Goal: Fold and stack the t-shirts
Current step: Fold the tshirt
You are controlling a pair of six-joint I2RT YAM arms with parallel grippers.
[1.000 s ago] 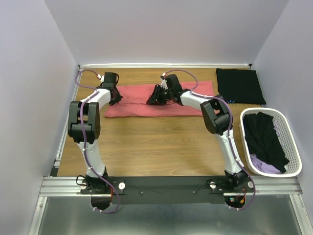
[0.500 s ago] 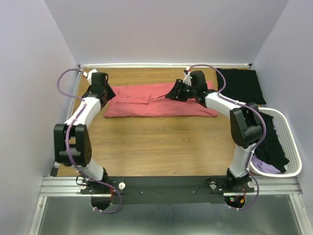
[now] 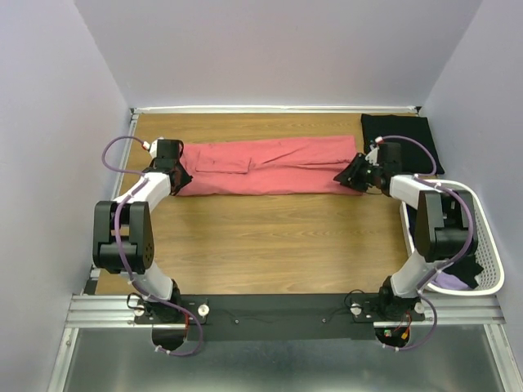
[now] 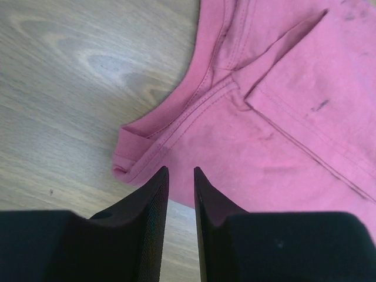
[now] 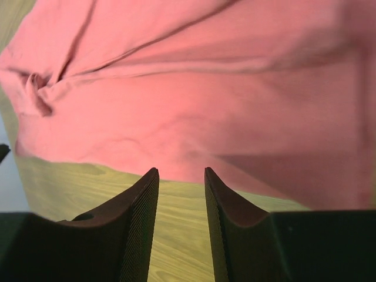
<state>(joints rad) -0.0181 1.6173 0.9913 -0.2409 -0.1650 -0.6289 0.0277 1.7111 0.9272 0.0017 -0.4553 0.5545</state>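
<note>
The coral-pink t-shirt (image 3: 270,166) lies folded into a long strip across the back of the table, also in the left wrist view (image 4: 282,106) and the right wrist view (image 5: 194,94). My left gripper (image 3: 181,180) sits at its left end by the collar, jaws slightly apart and empty (image 4: 181,171). My right gripper (image 3: 350,176) is at its right end, open and empty over the near edge (image 5: 181,171). A folded black t-shirt (image 3: 402,144) lies at the back right. Black (image 3: 441,229) and lilac (image 3: 440,278) t-shirts lie in the basket.
The white slatted basket (image 3: 490,245) stands at the right edge, beside the right arm. Wooden table (image 3: 270,245) stretches in front of the pink shirt. Walls close in on the left, back and right.
The right gripper has moved outward from the middle of the pink shirt to its right end. The shirt has stayed a strip of about the same length and shape.
</note>
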